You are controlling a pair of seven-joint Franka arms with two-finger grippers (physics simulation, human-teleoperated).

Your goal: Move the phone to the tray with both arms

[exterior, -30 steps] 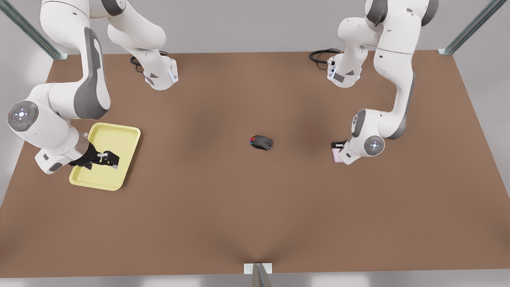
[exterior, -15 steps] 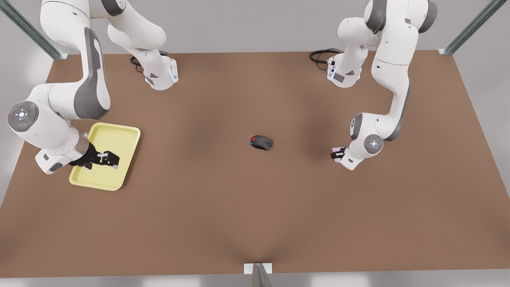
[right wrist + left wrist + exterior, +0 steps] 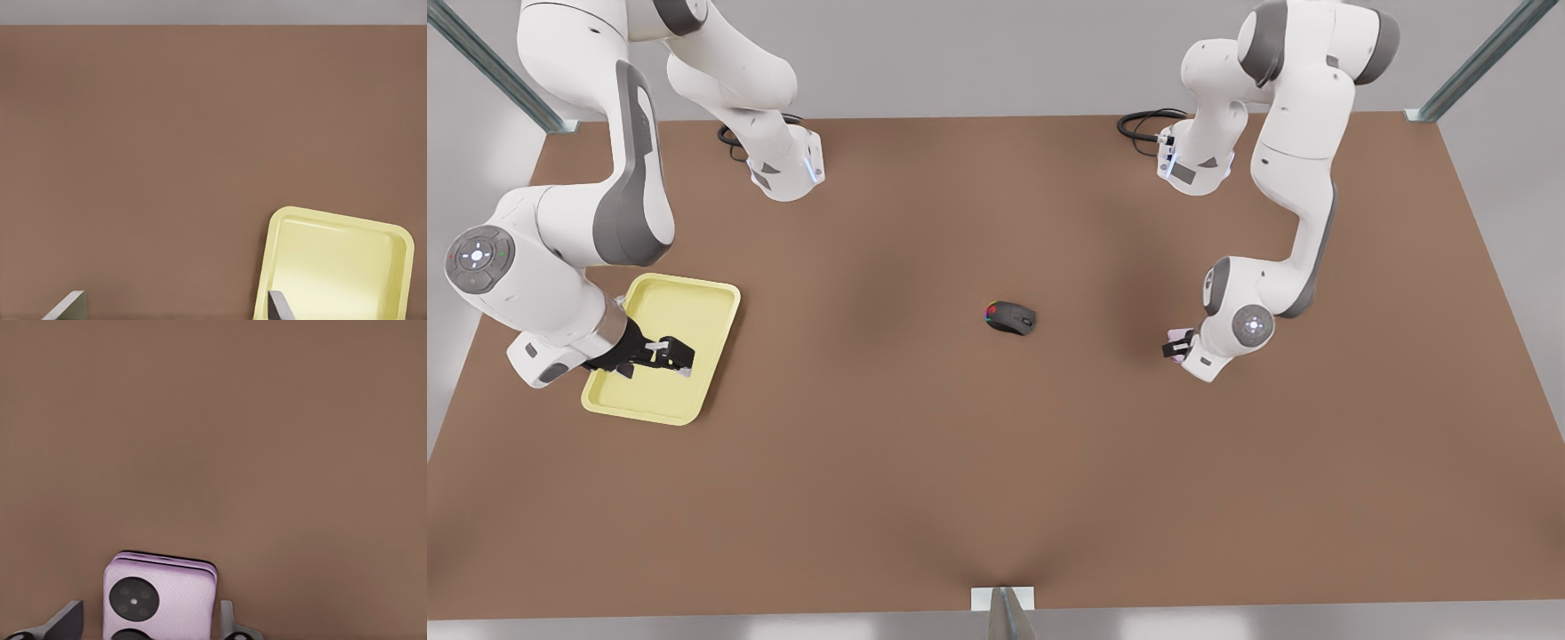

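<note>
The left pincer point(image 3: 1174, 343) is at the front view's right, low over the desk point(image 3: 996, 480), and the phone point(image 3: 160, 597) sits between its fingers point(image 3: 67, 623) with a narrow gap showing on each side in the left wrist view, so the jaws stand apart around it and are not clamped; whether the phone lies on the desk or is lifted I cannot tell. In the front view only a pink sliver of the phone shows beside the wrist. The right pincer point(image 3: 665, 354) hangs over the tray point(image 3: 685, 307) at the front view's left, fingers spread wide with nothing between them, and that arm waits. A black mouse point(image 3: 1010, 317) lies near the middle of the desk, well apart from both. The phone looks stiff, thin and light, with a smooth shell that would likely slip under a weak pinch. The flat side edges are probably the best place to hold it, well clear of the two dark lens circles. As the tray lies far across the desk, a handover between the arms seems likely.
</note>
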